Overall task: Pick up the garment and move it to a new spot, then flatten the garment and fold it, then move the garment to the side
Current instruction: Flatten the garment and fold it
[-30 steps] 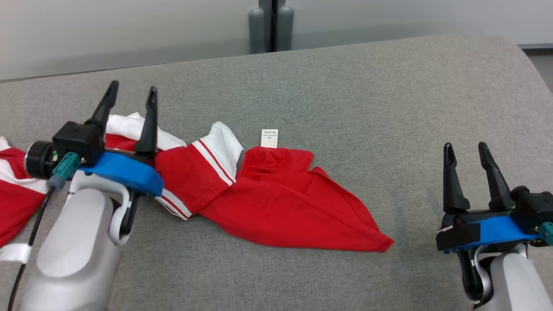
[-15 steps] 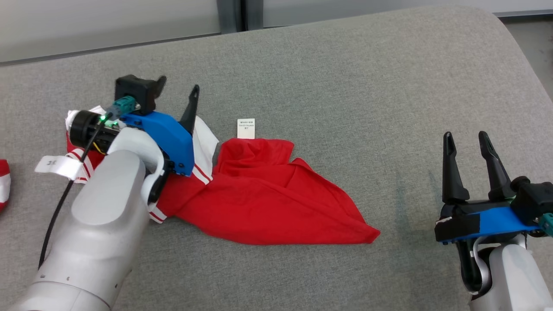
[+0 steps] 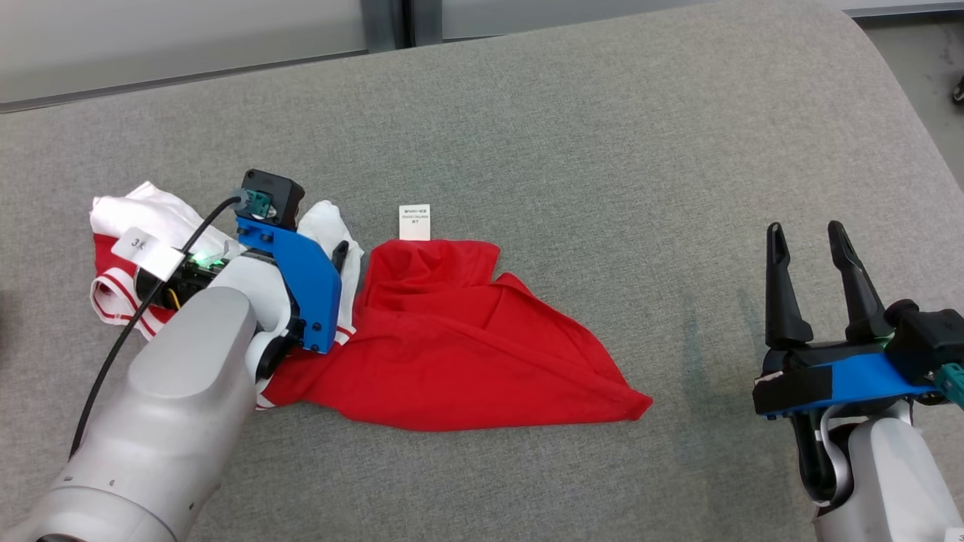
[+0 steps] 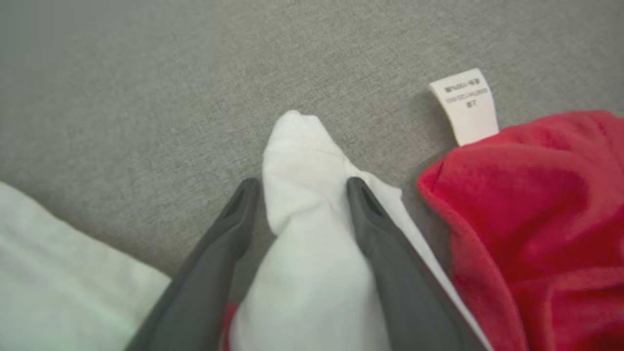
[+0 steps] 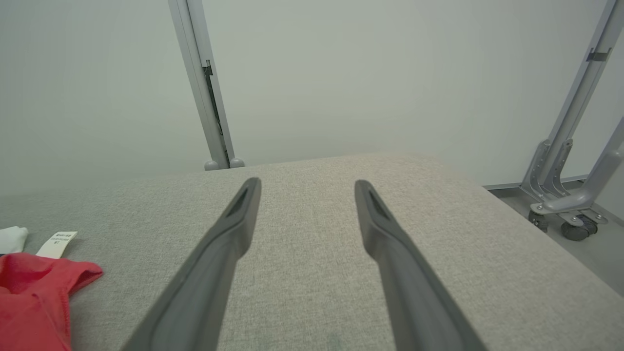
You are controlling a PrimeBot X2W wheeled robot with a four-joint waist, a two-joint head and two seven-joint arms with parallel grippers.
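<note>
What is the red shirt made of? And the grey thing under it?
The red garment looks like soft, matte knit cloth, maybe cotton: it crumples into loose folds. The grey surface looks like woven upholstery fabric, matte with a speckled weave.

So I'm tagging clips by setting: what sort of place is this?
Probably a lab or test room rather than a home: a bare pale wall, a metal frame on casters, and a grey cloth-covered work surface holding a red-and-white garment.
</note>
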